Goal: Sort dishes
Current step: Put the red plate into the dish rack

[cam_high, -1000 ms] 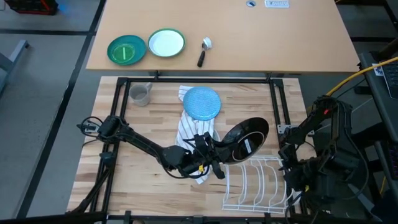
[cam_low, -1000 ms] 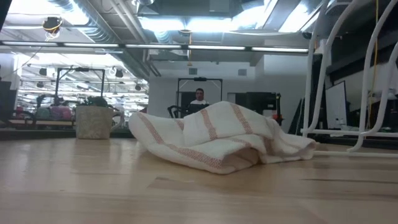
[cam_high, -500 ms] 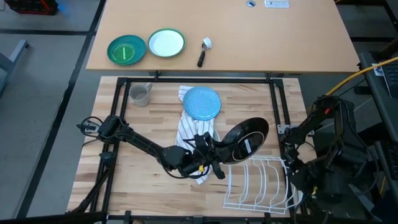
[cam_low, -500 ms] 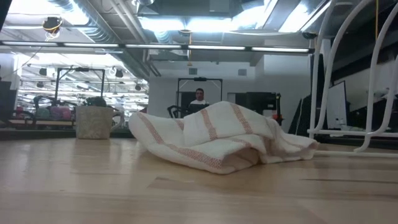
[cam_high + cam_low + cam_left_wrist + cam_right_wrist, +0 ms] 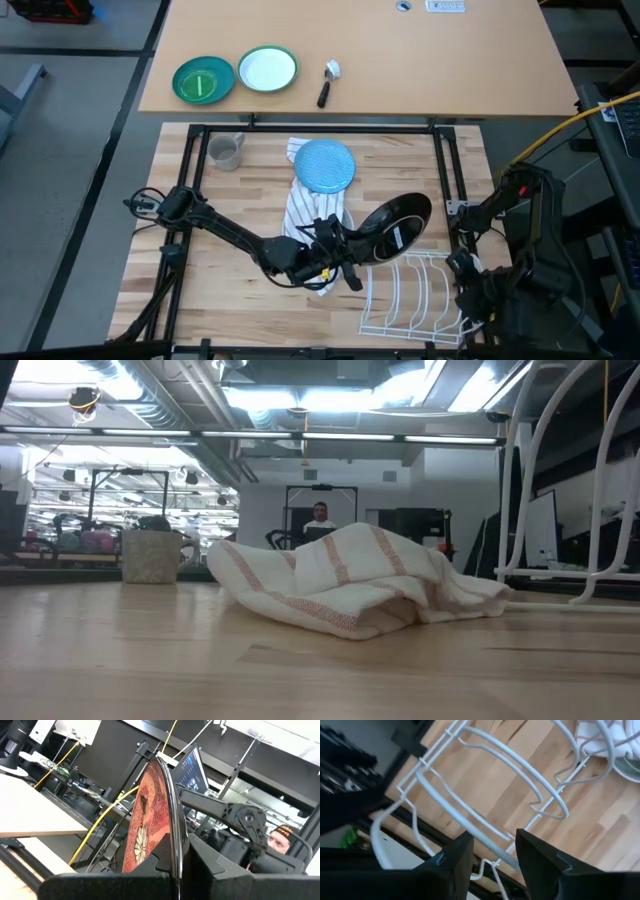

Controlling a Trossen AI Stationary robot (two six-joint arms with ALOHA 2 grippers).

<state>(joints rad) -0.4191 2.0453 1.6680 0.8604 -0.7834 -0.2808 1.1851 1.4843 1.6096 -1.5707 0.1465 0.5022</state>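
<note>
From above, the left claw (image 5: 345, 243) sits near the middle of the wooden desk (image 5: 180, 290), pinching the rim of the dark red plate (image 5: 395, 222), which shows its glossy black underside and tilts up toward 2 o'clock of the claw. The white wire rack (image 5: 415, 295) lies just at 5 o'clock of that plate. The light blue plate (image 5: 325, 165) rests on a striped towel (image 5: 305, 215) toward 12 o'clock, with a small grey mug (image 5: 226, 152) at 10 o'clock. The right claw (image 5: 468, 295) hangs at the rack's 3 o'clock edge.

At desk height, the towel (image 5: 350, 585) lies crumpled mid-desk, the mug (image 5: 150, 556) behind it at 9 o'clock, rack wires (image 5: 560, 490) at 3 o'clock; a person (image 5: 319, 520) stands far behind.

The left wrist view shows the dark red plate (image 5: 150, 827) edge-on and upright, flower marks visible, clamped between the fingers (image 5: 210, 870).

The right wrist view shows the fingers (image 5: 540, 857) spread apart over the rack (image 5: 485, 795), gripping nothing.
</note>
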